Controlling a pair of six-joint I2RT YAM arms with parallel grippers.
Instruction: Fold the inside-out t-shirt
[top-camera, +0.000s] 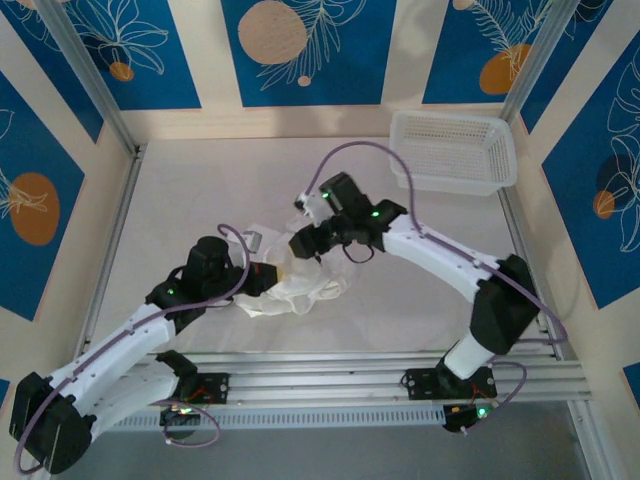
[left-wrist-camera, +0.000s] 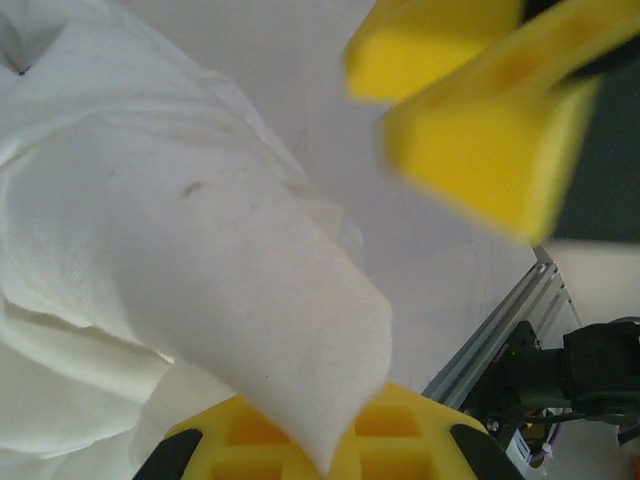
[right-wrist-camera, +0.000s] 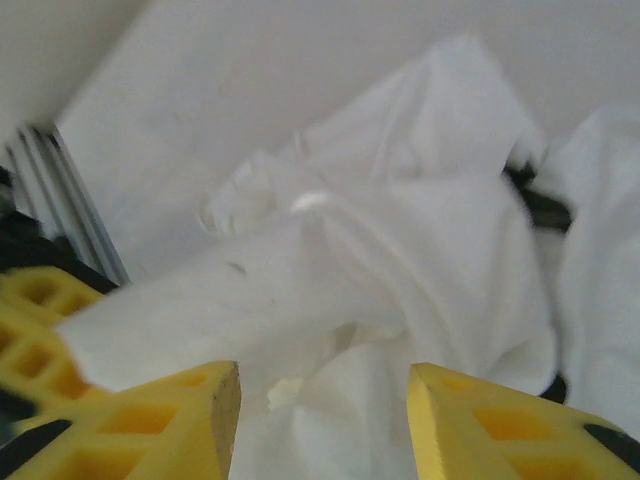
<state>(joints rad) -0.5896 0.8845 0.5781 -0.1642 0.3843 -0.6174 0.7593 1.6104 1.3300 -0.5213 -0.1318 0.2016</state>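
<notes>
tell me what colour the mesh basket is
The basket is white, best seen in the top external view.

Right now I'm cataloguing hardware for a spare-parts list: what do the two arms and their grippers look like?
The left arm and right arm: white link shells, black joints, small green lights, a looping lilac cable each. The left gripper and right gripper: yellow fingers with square hollow pockets.

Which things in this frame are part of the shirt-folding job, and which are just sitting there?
Part of the job: inside-out t-shirt, crumpled mid-table; left tool, shut on its cloth; right tool, open over it.
Lying about: white mesh basket, far right corner.
</notes>
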